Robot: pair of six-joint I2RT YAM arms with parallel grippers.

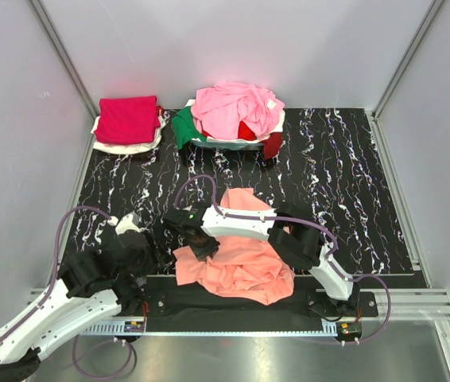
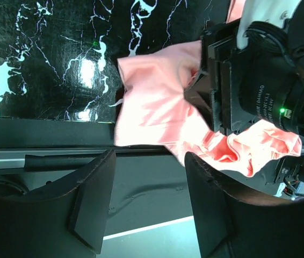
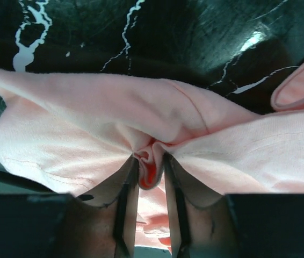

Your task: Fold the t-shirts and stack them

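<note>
The salmon-orange t-shirt (image 1: 237, 263) lies crumpled at the near middle of the marble mat (image 1: 344, 183). My right gripper (image 1: 199, 241) is shut on a bunched fold of it (image 3: 150, 161) at the shirt's left edge. My left gripper (image 1: 141, 248) is open and empty, just left of the shirt, its fingers (image 2: 95, 199) wide apart over the front rail; the shirt (image 2: 157, 107) and the right wrist show ahead of it. A folded crimson-magenta shirt (image 1: 127, 119) lies on a white one at back left. A heap of light pink (image 1: 237, 107), green (image 1: 184, 127) and red shirts sits at back centre.
White walls enclose the table on three sides. A metal rail (image 1: 416, 298) runs along the near edge. The right arm's cable (image 1: 193, 185) loops over the mat's middle. The left arm's cable (image 1: 78, 213) arcs at near left.
</note>
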